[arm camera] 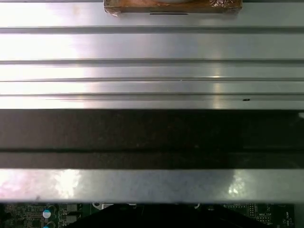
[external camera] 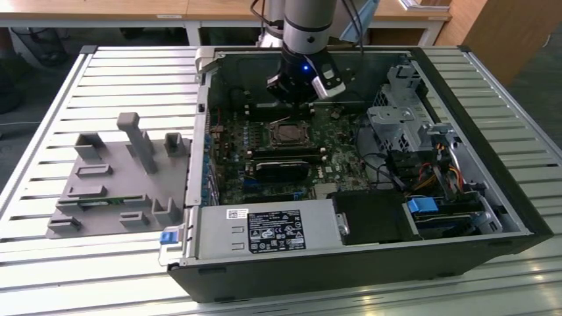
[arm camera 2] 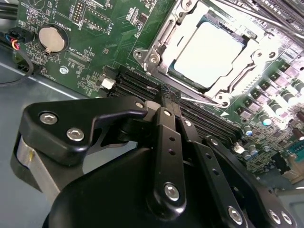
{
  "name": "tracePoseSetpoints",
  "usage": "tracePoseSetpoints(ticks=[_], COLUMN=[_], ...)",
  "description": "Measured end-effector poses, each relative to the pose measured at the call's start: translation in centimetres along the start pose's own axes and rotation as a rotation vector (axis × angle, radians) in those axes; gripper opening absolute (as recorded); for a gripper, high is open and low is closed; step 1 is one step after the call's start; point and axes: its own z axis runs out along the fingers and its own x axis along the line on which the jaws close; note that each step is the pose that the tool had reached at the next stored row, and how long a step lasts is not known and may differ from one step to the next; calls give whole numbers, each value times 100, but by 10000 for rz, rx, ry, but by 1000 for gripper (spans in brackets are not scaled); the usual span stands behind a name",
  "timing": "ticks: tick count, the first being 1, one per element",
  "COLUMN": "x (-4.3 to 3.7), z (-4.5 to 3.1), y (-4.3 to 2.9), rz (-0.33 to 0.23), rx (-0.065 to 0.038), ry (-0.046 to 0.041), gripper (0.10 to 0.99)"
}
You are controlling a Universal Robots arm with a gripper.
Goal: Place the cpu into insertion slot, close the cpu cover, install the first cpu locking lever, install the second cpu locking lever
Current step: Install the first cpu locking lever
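The cpu lies in the insertion slot, its pale face bright in the second wrist view. The silvery cpu cover lies flat around it. A thin wire lever runs along the socket's near edge beside the memory slots. Another rod runs along the far side. My gripper hangs just above the board beside the socket, its black fingers pressed together, the tips close to the near lever's end. In the exterior view the gripper stands over the board just behind the socket.
The open computer case lies on a slatted metal table. A grey fixture sits at the exterior view's left. Drive cage and cables fill the case's right side. The black case wall rises close to the arm.
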Motion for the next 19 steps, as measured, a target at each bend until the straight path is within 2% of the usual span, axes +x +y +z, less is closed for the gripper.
tracePoseSetpoints(ticks=[8, 16, 19], x=[-8, -13, -16], z=[52, 101, 114], y=[1, -1, 1], rz=[1, -1, -1], rx=[39, 253, 299], ry=[-1, -5, -5], gripper=[106, 106, 106])
